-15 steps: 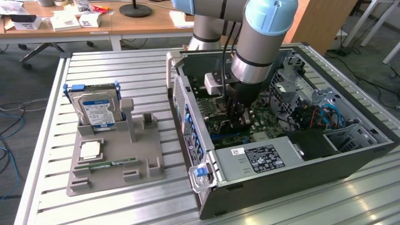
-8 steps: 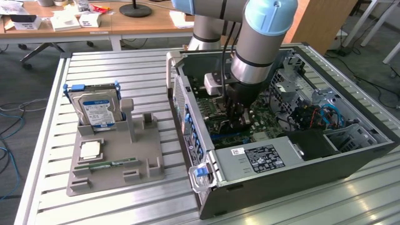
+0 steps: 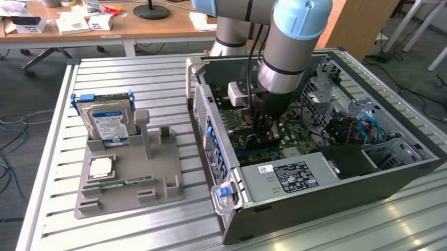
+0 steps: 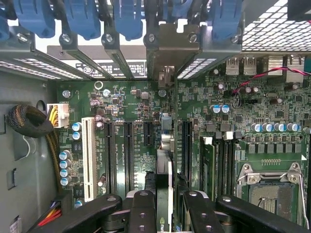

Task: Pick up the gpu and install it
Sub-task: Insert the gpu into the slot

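Pincer [image 4: 164, 204] gripping edge-on gpu [image 4: 164, 160], green motherboard [image 4: 136, 111] beneath, blue clips [image 4: 82, 19]

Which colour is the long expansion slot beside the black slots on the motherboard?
White, best in the wrist view.

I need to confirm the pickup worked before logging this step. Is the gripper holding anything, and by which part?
Yes. The gripper holds the gpu edge-on by its upper edge, inside the computer case above the motherboard.

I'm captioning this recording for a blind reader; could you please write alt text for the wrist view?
The gripper holds the gpu edge-on, straight above the green motherboard inside an open computer case, amid the black expansion slots. Blue slot latches line the case's rear wall, and an empty processor socket sits to one side.
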`<action>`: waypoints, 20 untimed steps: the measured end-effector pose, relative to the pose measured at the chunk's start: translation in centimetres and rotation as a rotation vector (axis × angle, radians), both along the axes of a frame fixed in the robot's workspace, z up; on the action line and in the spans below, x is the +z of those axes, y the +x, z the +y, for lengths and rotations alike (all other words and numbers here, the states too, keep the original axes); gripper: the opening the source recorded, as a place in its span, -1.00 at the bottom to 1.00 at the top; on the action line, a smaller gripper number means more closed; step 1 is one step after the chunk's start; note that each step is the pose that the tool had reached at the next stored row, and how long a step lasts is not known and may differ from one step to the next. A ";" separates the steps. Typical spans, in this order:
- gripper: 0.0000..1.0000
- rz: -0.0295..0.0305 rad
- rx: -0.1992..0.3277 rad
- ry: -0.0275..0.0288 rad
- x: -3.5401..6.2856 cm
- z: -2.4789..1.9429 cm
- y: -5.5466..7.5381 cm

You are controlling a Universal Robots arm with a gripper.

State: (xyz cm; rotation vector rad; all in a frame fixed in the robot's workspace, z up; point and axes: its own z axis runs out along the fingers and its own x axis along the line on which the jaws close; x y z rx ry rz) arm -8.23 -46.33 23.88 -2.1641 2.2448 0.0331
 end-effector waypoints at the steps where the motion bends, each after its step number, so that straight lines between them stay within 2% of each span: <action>1: -0.47 0.0000 0.000 0.0000 0.00 -0.01 0.0; 14: -0.47 0.0000 0.001 -0.0021 -0.10 -0.05 0.0; 19: -0.47 0.0000 0.001 -0.0057 -0.17 0.04 0.0; 20: -0.47 0.0002 0.001 -0.0080 -0.19 0.07 -0.1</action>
